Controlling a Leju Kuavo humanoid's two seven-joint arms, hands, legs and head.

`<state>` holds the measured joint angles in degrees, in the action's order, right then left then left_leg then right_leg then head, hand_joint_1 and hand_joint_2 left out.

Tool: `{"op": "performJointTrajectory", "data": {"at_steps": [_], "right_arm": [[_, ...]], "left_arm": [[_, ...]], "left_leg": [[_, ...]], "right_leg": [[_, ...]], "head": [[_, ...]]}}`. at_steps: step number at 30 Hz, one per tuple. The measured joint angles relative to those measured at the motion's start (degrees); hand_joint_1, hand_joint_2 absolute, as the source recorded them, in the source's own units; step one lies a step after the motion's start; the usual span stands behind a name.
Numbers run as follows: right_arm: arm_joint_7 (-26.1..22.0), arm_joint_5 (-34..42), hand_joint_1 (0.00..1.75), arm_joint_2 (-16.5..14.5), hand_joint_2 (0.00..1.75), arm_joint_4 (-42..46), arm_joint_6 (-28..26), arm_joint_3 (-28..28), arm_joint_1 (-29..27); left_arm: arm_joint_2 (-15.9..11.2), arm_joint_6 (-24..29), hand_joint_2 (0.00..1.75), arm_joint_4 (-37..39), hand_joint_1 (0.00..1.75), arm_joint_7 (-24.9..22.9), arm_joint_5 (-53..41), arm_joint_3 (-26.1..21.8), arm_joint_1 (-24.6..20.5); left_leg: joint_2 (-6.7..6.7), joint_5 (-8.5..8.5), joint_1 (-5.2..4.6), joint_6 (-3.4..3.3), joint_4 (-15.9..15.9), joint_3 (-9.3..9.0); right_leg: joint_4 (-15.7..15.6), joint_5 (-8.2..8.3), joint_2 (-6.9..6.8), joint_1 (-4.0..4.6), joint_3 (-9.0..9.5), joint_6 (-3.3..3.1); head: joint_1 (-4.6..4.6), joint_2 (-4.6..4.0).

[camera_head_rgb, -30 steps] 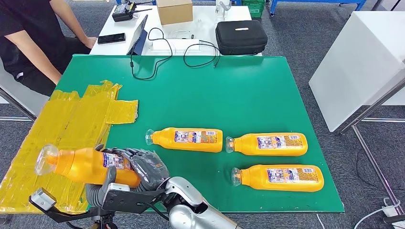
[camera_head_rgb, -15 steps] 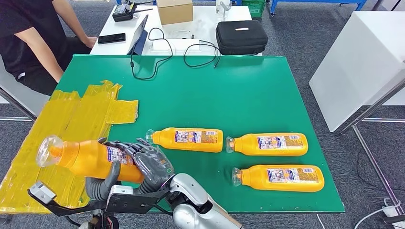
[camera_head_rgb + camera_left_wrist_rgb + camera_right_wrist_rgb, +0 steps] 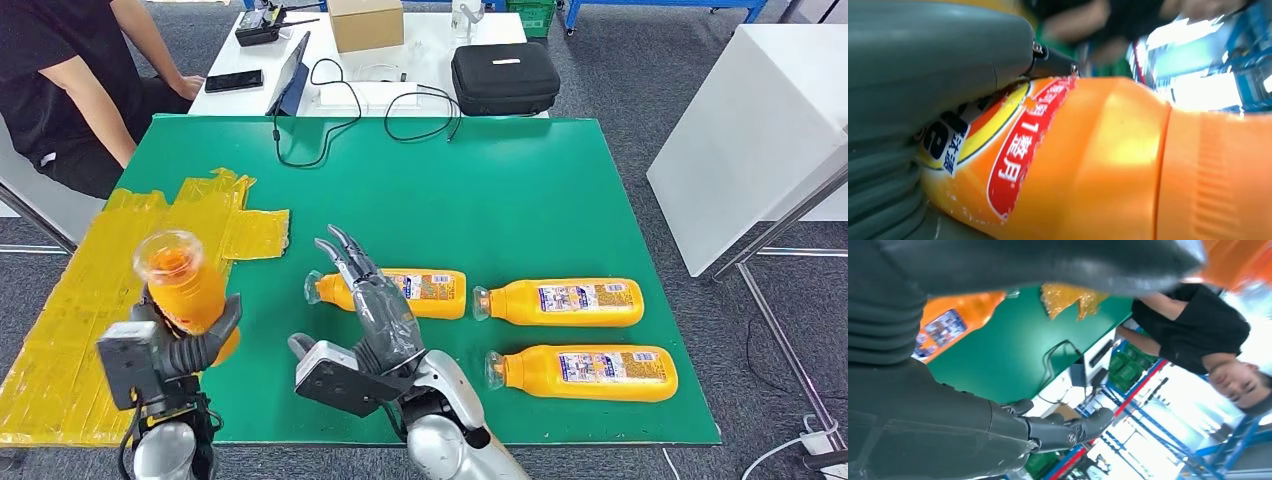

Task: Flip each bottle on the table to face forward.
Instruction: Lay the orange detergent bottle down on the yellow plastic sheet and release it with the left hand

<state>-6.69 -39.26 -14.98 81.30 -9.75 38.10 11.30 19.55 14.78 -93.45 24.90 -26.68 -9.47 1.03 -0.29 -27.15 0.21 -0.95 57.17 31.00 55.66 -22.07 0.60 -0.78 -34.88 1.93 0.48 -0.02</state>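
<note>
My left hand (image 3: 190, 340) grips one orange bottle (image 3: 183, 285), fingers (image 3: 222, 322) wrapped round its lower body, cap end up and tipped twd the camera; it's lifted off the tabletop (image 3: 500, 190), above the yellow taped patch (image 3: 130, 270). In the left wrist view the bottle's label (image 3: 1018, 150) w/ red band sits right against my thumb (image 3: 923, 60), bottle body (image 3: 1108, 165) pressed in my grasp. My right hand (image 3: 375, 315) holds nothing, fingers (image 3: 345, 255) apart and stretched straight, pointing away from me; in the right wrist view those fingers (image 3: 1063, 432) reach out past the green surface. Below my right fingers lies a 2nd bottle (image 3: 420, 293) on its side, label up, neck twd my left hand; my fingers partly cover its neck end, can't tell if touching. Beyond it, further from my left hand, a 3rd bottle (image 3: 560, 302) lies in line, near but apart. A 4th bottle (image 3: 585, 373) lies beside my right wrist, closer to me than the 3rd. Far past my fingers: black cable (image 3: 330, 110), black case (image 3: 505, 78), cardboard box (image 3: 365, 22), phone (image 3: 233, 80). A person in black (image 3: 60, 90) sits off past my left hand.
</note>
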Motion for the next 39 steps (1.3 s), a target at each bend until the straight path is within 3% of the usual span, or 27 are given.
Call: {"op": "performJointTrajectory", "data": {"at_steps": [7, 9, 13, 17, 27, 28, 31, 32, 36, 39], "right_arm": [[-1.4, 0.9, 0.00, 2.7, 0.00, 0.7, 2.6, -5.9, -0.3], [-1.8, 0.9, 0.00, 3.6, 0.00, 0.6, 3.0, -6.9, -0.3], [-2.2, 0.8, 0.00, 5.5, 0.00, -0.1, 3.3, -8.3, -0.2], [-1.9, -0.4, 0.00, 7.0, 1.75, -1.2, 3.3, -8.6, 0.1], [-0.3, -2.7, 0.00, 9.1, 1.75, -5.4, 4.5, -8.5, 2.4], [-0.1, -2.9, 0.00, 9.2, 1.75, -5.8, 4.7, -8.4, 2.7], [0.6, -3.7, 0.00, 9.5, 1.75, -7.4, 5.1, -8.0, 3.8], [0.9, -4.1, 0.00, 9.5, 1.75, -8.0, 5.1, -7.9, 4.2], [1.8, -5.2, 0.00, 9.5, 1.75, -10.4, 5.1, -7.2, 6.0], [2.5, -5.9, 0.00, 9.4, 1.75, -12.5, 5.2, -6.7, 7.6]], "left_arm": [[-4.7, 20.8, 1.75, 11.5, 1.75, -3.2, -29.7, -3.5, -8.2], [-6.2, 23.9, 1.75, 14.9, 1.75, -5.1, -38.1, -4.3, -9.7], [-8.1, 24.9, 1.75, 20.6, 1.75, -7.6, -51.6, -6.9, -11.7], [-9.6, 25.0, 1.75, 25.6, 1.75, -10.4, -57.4, -8.9, -12.8], [-12.4, 25.0, 1.75, 36.6, 1.75, -13.5, -57.4, -10.5, -14.8], [-12.6, 25.0, 1.75, 37.5, 1.58, -13.4, -57.0, -10.5, -15.1], [-13.3, 25.0, 1.75, 41.1, 0.27, -12.8, -55.3, -10.5, -16.3], [-13.5, 25.1, 1.75, 42.4, 0.00, -12.4, -54.8, -10.5, -16.8], [-14.2, 25.0, 0.00, 47.2, 0.00, -11.8, -53.2, -10.4, -18.6], [-14.8, 24.8, 0.00, 50.3, 0.00, -12.3, -52.8, -10.0, -20.1]], "left_leg": [[0.04, 0.04, 0.00, 0.00, 0.0, -0.03], [0.04, 0.04, 0.00, 0.00, 0.0, -0.01], [0.04, 0.04, 0.01, 0.00, 0.0, 0.01], [0.05, 0.04, 0.00, -0.01, 0.0, 0.03], [0.04, 0.04, 0.01, 0.00, 0.0, 0.04], [0.04, 0.04, 0.01, 0.00, 0.0, 0.04], [0.04, 0.05, 0.01, -0.01, 0.0, 0.04], [0.03, 0.05, 0.01, -0.01, 0.0, 0.04], [0.03, 0.06, 0.01, 0.00, 0.0, 0.04], [-0.01, 0.08, 0.01, 0.01, 0.0, 0.04]], "right_leg": [[0.0, 0.05, 0.01, 0.00, 0.01, 0.03], [0.0, 0.04, 0.01, 0.00, 0.01, 0.04], [0.0, 0.04, 0.02, 0.00, -0.01, 0.04], [0.0, 0.04, 0.02, -0.01, -0.02, 0.04], [0.0, 0.04, 0.01, 0.00, -0.01, 0.04], [0.0, 0.04, 0.01, 0.00, -0.01, 0.04], [0.0, 0.04, 0.01, 0.00, -0.01, 0.04], [0.0, 0.04, 0.01, -0.01, -0.01, 0.04], [0.0, 0.04, 0.01, -0.01, 0.00, 0.04], [0.0, 0.04, -0.02, -0.01, 0.01, 0.04]], "head": [[-0.01, 0.00], [-0.01, 0.00], [0.00, 0.00], [-0.01, 0.00], [0.00, 0.00], [0.00, 0.00], [0.00, 0.00], [-0.01, 0.00], [0.00, 0.00], [-0.01, 0.00]]}}
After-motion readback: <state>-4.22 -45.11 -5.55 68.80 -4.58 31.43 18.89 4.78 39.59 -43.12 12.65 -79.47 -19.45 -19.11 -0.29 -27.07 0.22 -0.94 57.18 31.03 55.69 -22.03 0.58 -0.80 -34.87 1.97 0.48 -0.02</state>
